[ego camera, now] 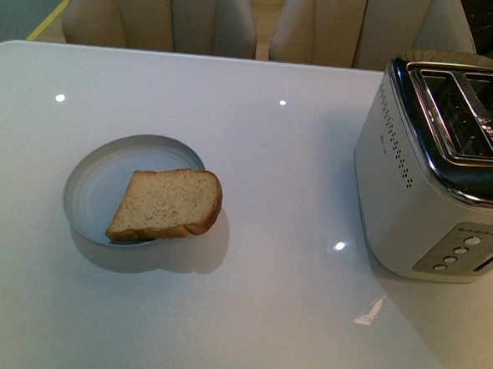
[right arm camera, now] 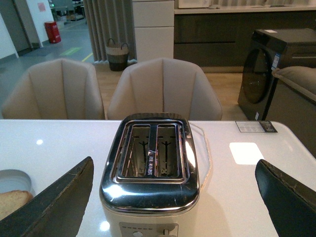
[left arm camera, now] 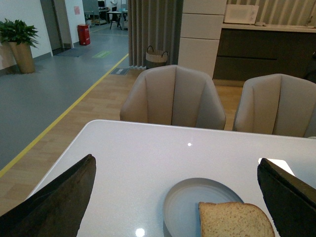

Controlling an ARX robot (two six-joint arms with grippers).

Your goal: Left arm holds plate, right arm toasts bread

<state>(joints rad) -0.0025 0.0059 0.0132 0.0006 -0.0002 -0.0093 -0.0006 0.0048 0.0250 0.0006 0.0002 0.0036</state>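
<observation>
Left black blocky fingers point(left arm camera: 59, 202) and right fingers point(right arm camera: 54, 197) hang released while the light-brown bread slice point(ego camera: 166, 203) lies on the round pale-grey plate point(ego camera: 92, 183), well apart from the silver toaster point(ego camera: 405, 194), so gripping the plate's rim should come first.

Left gripper point(left arm camera: 176, 160): aimed toward 12 o'clock, held about level; two dark fingers point(left arm camera: 59, 202) spread wide, gripping nothing. Right gripper point(right arm camera: 174, 161): likewise aimed toward 12 o'clock; dark fingers point(right arm camera: 291, 197) spread wide, clasping nothing. Only inner finger faces visible; wrists, arms outside every view.
</observation>
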